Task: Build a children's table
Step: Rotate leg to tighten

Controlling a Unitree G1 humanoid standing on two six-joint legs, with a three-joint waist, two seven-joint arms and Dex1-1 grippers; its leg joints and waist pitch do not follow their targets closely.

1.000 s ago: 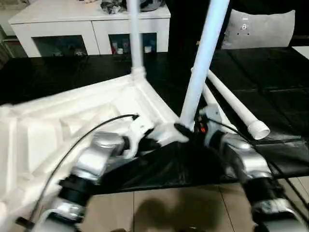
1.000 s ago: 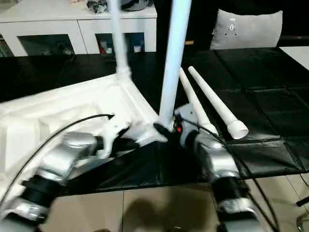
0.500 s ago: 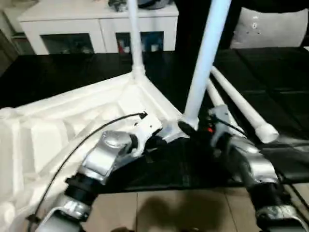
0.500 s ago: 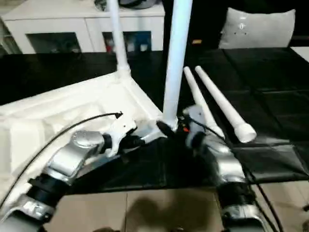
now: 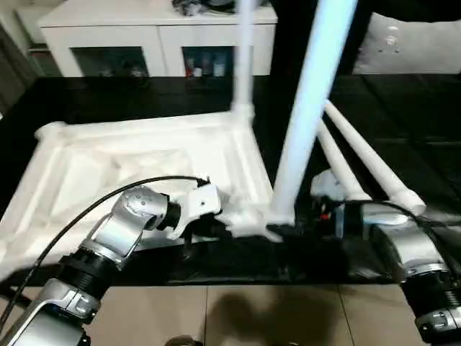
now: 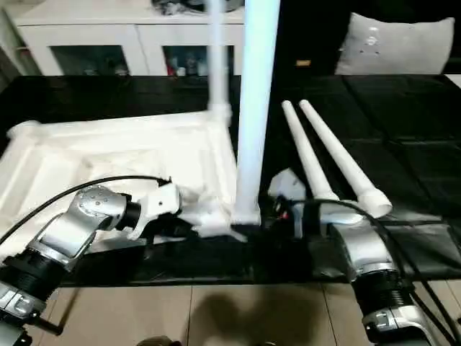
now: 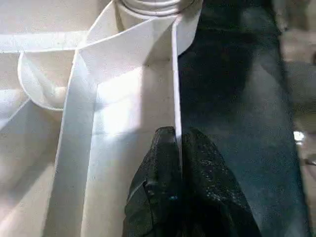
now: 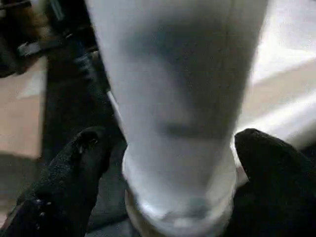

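The white tabletop (image 5: 108, 166) lies upside down on the black mat, ribbed underside up. One leg (image 5: 243, 65) stands upright in the far corner socket. Another leg (image 5: 306, 122) stands in the near corner socket. Two loose legs (image 5: 367, 158) lie side by side on the mat to the right. My left gripper (image 7: 177, 136) is shut on the tabletop's thin rim wall, close to the near socket. My right gripper (image 8: 173, 148) is open around the base of the near leg, one black finger (image 8: 84, 153) on each side, apart from it.
A white cabinet (image 5: 158, 29) with glass doors stands behind the mat. A grey cushion (image 5: 410, 43) rests at the back right. Tiled floor (image 5: 252, 317) runs along the mat's near edge. A black cable (image 5: 108, 202) arcs over my left forearm.
My right gripper's fingers have spread away from the near leg's base. The left gripper keeps its hold on the rim. The camera has shifted.
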